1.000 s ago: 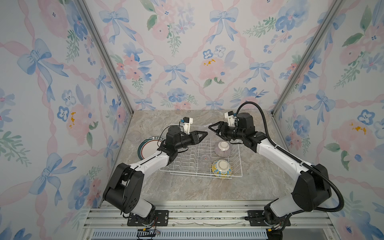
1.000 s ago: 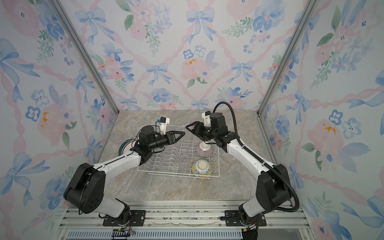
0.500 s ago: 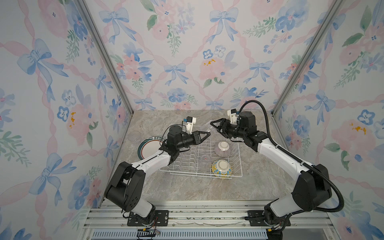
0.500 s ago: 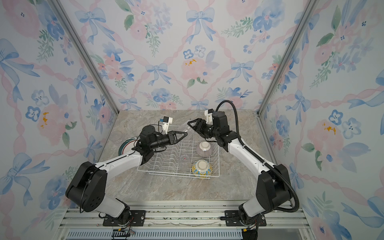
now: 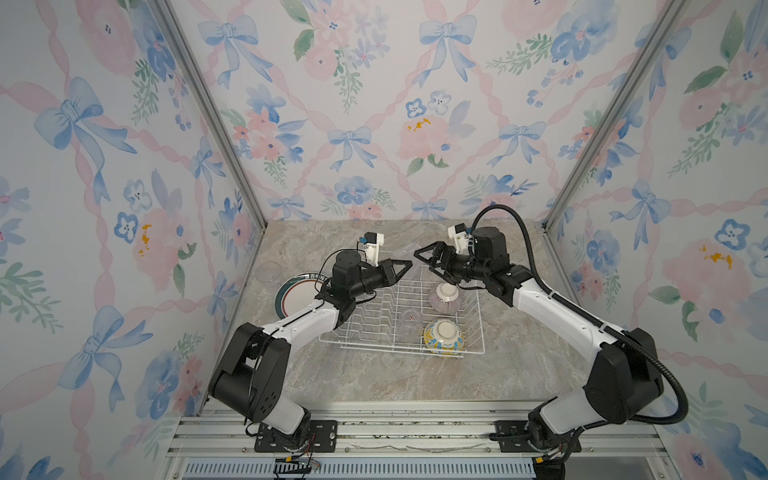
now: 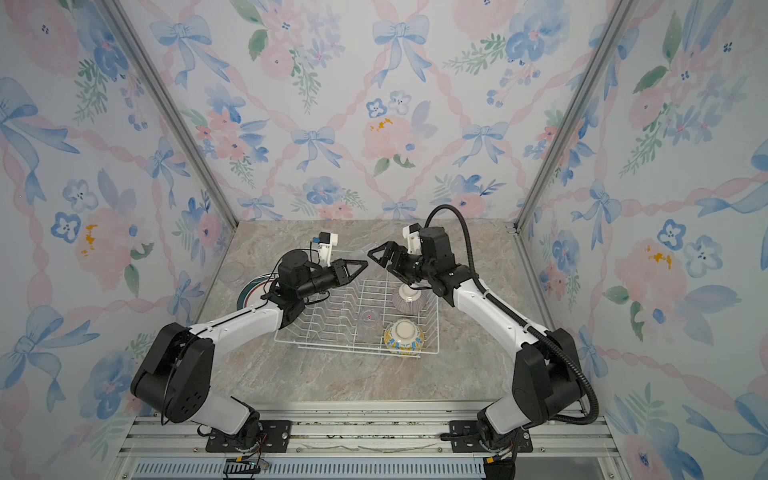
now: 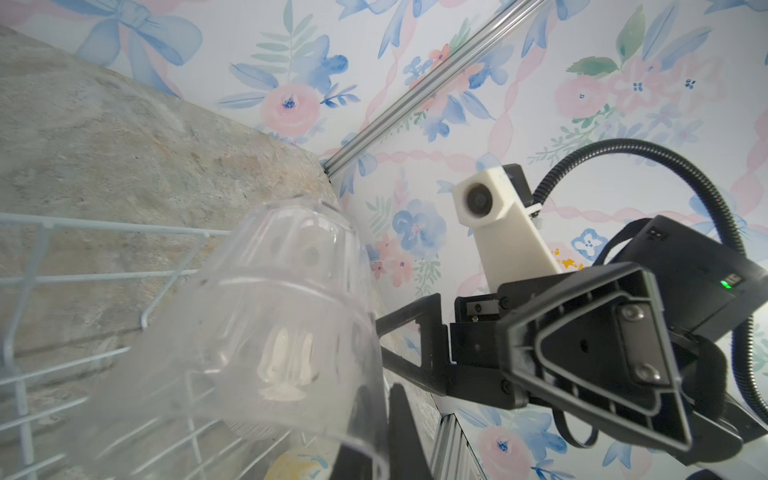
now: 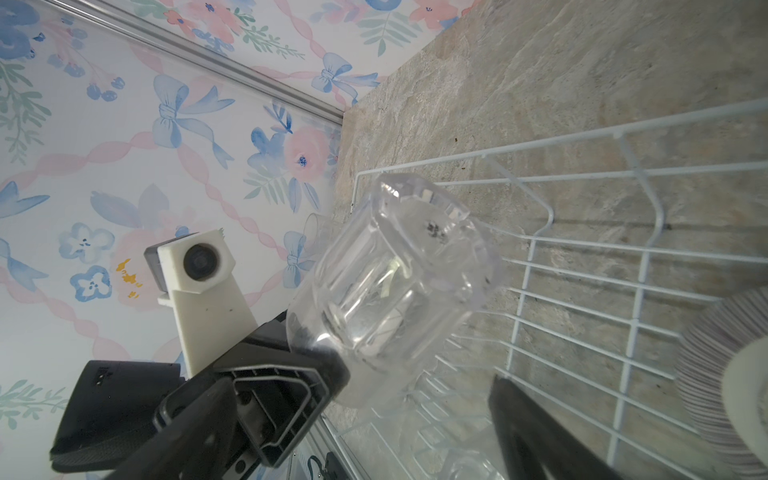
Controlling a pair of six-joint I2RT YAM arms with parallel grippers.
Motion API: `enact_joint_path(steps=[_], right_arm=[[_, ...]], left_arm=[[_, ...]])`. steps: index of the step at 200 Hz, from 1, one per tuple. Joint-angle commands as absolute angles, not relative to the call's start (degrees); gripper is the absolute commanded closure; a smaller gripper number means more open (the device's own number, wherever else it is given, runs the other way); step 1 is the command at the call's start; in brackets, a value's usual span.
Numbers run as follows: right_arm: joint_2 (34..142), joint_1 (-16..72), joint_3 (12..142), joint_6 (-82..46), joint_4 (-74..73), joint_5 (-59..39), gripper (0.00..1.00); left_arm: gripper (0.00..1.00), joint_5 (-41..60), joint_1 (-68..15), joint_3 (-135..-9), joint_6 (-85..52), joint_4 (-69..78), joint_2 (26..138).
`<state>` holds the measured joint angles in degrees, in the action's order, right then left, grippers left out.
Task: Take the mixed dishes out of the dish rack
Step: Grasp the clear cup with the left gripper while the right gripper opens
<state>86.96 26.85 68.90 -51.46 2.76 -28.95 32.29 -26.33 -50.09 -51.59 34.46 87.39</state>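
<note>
A clear glass (image 7: 282, 324) hangs tilted over the far end of the dish rack (image 5: 399, 350). My left gripper (image 7: 388, 436) is shut on its rim wall, as the right wrist view also shows on the glass (image 8: 395, 282). My right gripper (image 5: 428, 266) stands open just beside the glass, not touching it, with both fingers (image 8: 536, 432) showing. In both top views the two grippers meet tip to tip over the rack. Inside the rack lie an upturned purple-striped bowl (image 5: 444, 297), a yellow-blue bowl (image 5: 442, 336) and another clear glass (image 5: 409, 324).
A green-and-red rimmed plate (image 5: 296, 298) lies on the marble table left of the rack, partly under my left arm. A clear glass (image 5: 268, 272) stands behind it near the left wall. Flowered walls close in on three sides.
My left gripper has closed on the glass's rim. My right gripper, which held the glass before, has opened wide and let it go. Both arms stay over the rack's far end.
</note>
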Motion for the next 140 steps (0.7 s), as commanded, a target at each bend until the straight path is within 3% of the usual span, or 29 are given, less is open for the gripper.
enact_joint_path(steps=[1, 71, 140], right_arm=[[84.3, 27.2, 68.3, -49.7, 3.5, -28.8, 0.03], [83.5, 27.2, 68.2, -47.6, 4.9, -26.8, 0.03], [79.3, 28.4, 68.8, -36.2, 13.0, -13.1, 0.03]], left_arm=[[1.0, 30.7, -26.3, -50.1, -49.0, 34.2, 86.2], [1.0, 27.6, -25.9, -51.1, -45.7, 28.2, 85.0], [1.0, 13.8, -25.0, -60.9, -34.6, 0.5, 81.1]])
